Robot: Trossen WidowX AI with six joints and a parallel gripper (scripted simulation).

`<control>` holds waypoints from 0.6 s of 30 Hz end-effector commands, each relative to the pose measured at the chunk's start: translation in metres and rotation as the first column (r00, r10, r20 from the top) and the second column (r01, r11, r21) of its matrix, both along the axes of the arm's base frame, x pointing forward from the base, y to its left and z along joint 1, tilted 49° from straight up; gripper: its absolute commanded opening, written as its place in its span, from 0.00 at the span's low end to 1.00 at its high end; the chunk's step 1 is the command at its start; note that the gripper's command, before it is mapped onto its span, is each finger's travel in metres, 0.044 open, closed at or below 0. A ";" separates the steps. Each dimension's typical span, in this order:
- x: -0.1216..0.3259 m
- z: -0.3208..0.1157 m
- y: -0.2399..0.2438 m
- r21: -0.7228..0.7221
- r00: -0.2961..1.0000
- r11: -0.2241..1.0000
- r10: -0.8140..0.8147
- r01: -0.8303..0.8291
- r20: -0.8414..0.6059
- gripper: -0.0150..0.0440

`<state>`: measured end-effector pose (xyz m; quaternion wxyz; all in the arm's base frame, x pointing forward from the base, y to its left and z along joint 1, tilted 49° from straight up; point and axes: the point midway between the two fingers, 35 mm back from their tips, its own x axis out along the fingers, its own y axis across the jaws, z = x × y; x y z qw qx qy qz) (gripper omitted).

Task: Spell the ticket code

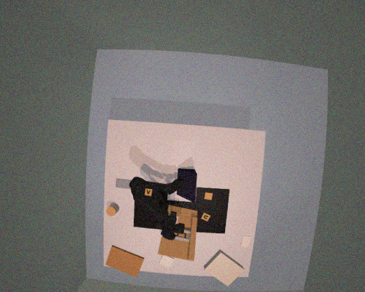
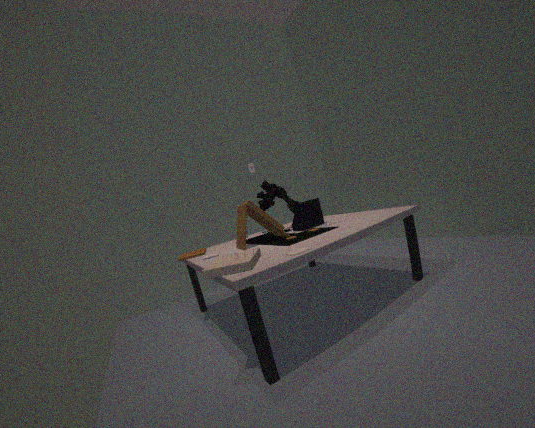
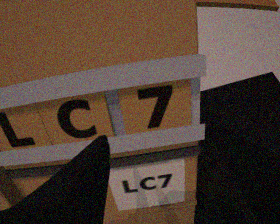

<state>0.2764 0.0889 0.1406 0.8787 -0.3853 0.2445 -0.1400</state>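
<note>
evidently, lettered tiles [image 3: 76, 118] in the rail [image 3: 156, 69], beyond the open jaws.

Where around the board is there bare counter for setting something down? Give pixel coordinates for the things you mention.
Seemingly the strip beyond the dark mat [image 1: 213, 223], behind the black box [image 1: 187, 184], and the patch between the orange cylinder [image 1: 111, 211] and orange slab [image 1: 125, 261]. Crowded: the board [image 1: 175, 246], with the jaws [image 1: 189, 235] over its rail [image 3: 156, 75].
</note>
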 end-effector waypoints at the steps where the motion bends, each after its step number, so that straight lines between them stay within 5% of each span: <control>1: -0.002 0.002 0.001 0.001 1.000 1.000 -0.003 0.003 0.005 0.75; 6: -0.004 0.005 0.001 0.001 1.000 1.000 -0.003 0.003 0.005 0.75; 18: -0.003 0.002 0.001 -0.001 1.000 1.000 0.000 0.000 -0.001 0.25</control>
